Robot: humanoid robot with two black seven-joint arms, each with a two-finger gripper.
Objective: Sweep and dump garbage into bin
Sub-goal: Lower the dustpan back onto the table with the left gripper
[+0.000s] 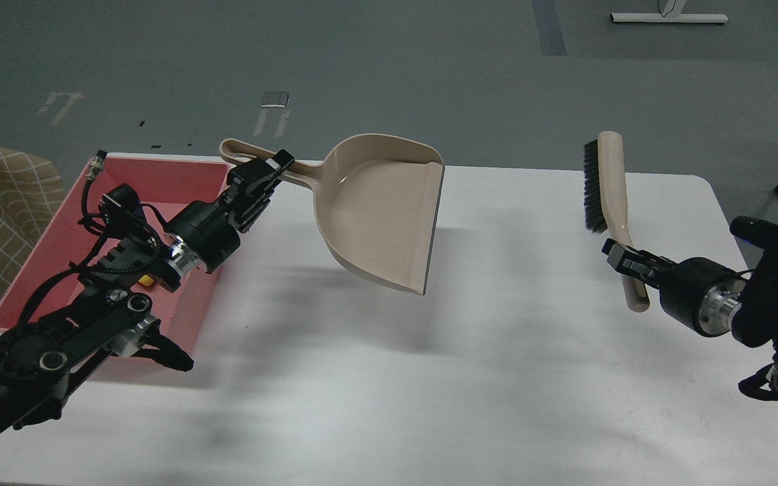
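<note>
text: none readable | labels: none | brands: none | numbers: none | signs: none

Beige dustpan (382, 209) aloft in left tool (264, 177), brush (606, 196) upright in right tool (625, 262), pink bin (58, 229) at table's left.

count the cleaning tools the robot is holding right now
2. The beige dustpan is held by its handle in the left gripper, lifted above the table beside the pink bin. The brush stands upright in the right gripper.
</note>
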